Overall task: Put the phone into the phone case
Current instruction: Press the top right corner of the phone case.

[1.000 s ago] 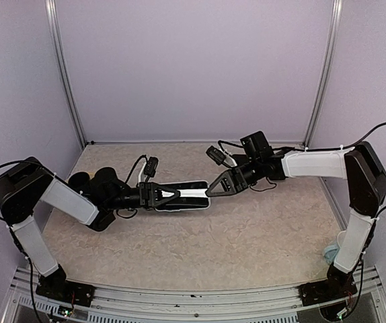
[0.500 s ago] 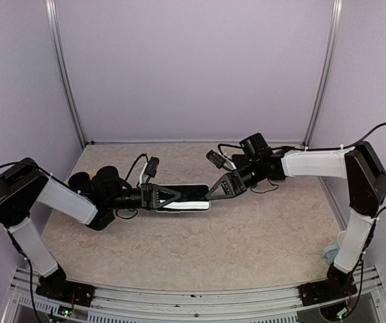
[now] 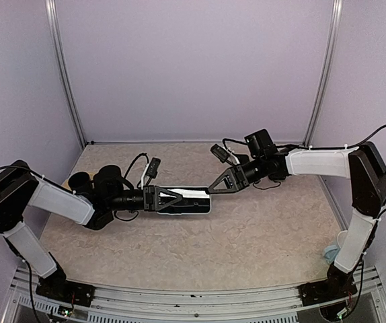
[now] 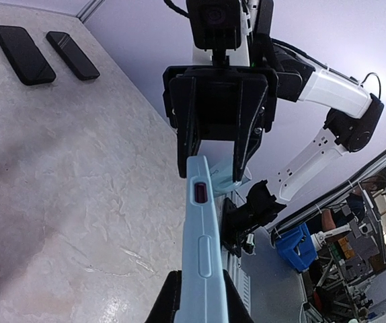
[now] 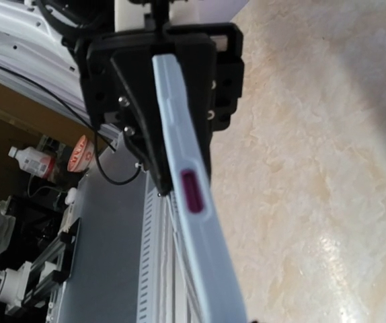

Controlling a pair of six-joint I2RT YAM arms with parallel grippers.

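Phone case: mid-table, spanning between the two arms; a dark face shows inside its pale rim.
Left gripper: has tightened, now clamped on the case's near end.
Right gripper: jaws just parted; fingers flank the far end, with a gap on one side.
Meaning: I judge the phone is in the case, but seating is unconfirmed from the edge-on wrist views.

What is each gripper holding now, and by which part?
The left gripper holds the phone case by one end. The right gripper straddles the other end, its jaws seemingly loose.
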